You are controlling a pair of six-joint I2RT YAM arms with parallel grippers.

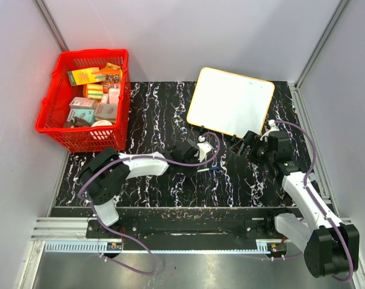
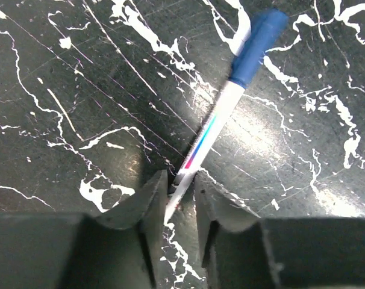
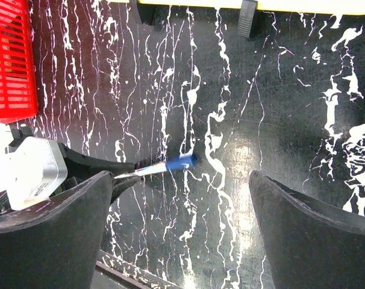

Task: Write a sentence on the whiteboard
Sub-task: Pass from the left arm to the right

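The whiteboard (image 1: 230, 101) lies tilted at the back right of the black marbled table, and its white face shows no sentence. Its orange-yellow rim (image 3: 230, 5) runs along the top of the right wrist view. A white marker with a blue cap (image 2: 230, 99) lies flat on the table. My left gripper (image 2: 182, 186) is shut on the marker's tail end, low over the table. The right wrist view shows the same marker (image 3: 170, 164) poking out of the left fingers. My right gripper (image 3: 182, 229) hangs open and empty near the board's front edge.
A red plastic basket (image 1: 95, 53) full of small boxes stands at the back left, and its wall (image 3: 11, 60) shows at the left of the right wrist view. Grey walls close in the table on three sides. The board rests on black feet (image 3: 247, 17).
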